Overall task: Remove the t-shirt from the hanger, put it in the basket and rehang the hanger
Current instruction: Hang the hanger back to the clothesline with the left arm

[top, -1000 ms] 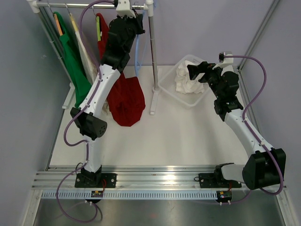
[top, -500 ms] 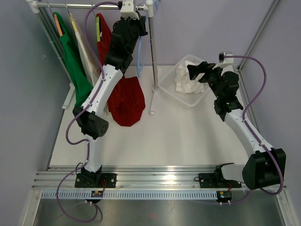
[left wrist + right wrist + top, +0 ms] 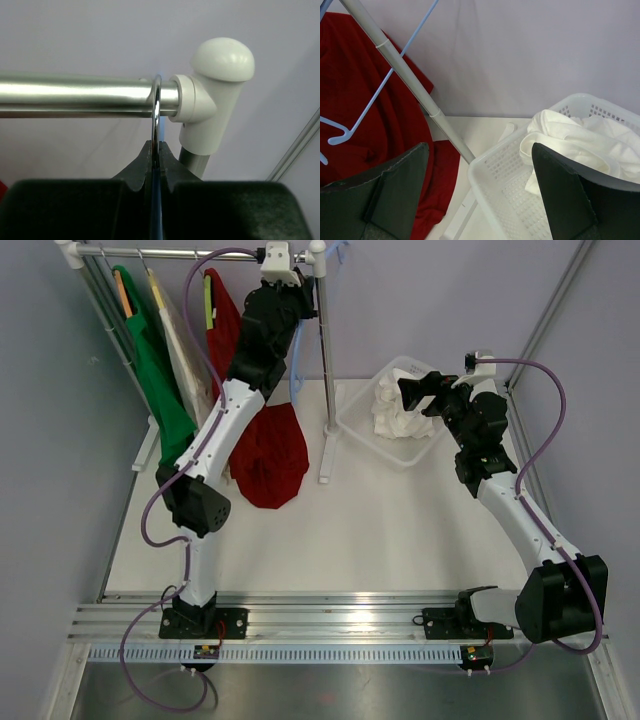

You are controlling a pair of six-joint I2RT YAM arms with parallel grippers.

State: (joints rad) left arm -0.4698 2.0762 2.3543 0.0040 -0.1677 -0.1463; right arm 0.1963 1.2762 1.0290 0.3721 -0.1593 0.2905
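Lilac wall [image 3: 75,30] behind rail [image 3: 75,95]; hanger hook [image 3: 156,110] tight within left claw [image 3: 155,155], right claw [image 3: 477,150] spread.

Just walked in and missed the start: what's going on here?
The left pincer is shut on the hanger hook, which sits over the rail beside its white end cap. The right pincer hovers open by the basket, which holds crumpled white cloth. A red shirt hangs from the rail.
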